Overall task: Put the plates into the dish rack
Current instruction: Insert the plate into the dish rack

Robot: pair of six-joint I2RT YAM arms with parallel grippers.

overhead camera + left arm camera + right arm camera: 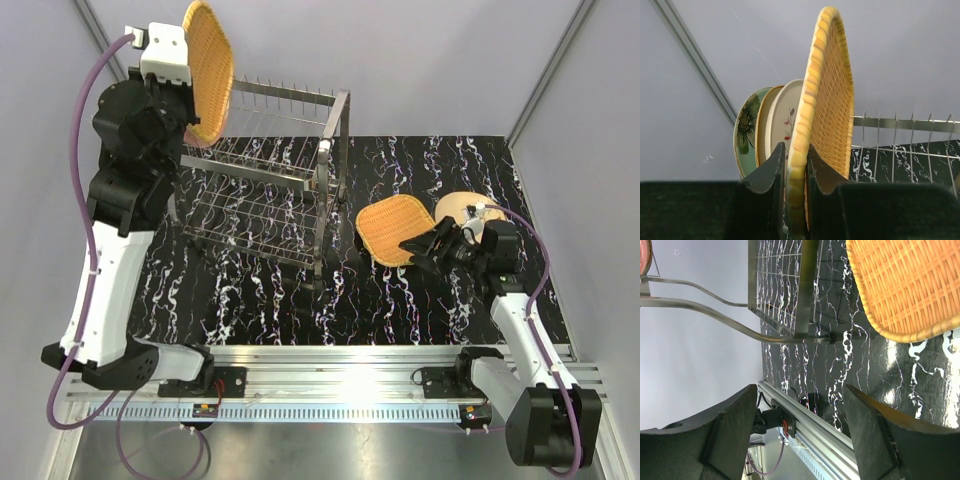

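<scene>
Wicker plate (827, 100) bottom cut off in left hand (796, 155)

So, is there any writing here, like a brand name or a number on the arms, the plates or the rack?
No words or numbers can be read in any view.
The small red tag by the left base: too small to read.
The small red tag by the right base: too small to read.
The painted plates in the dish rack: flower pictures only, no lettering.
</scene>
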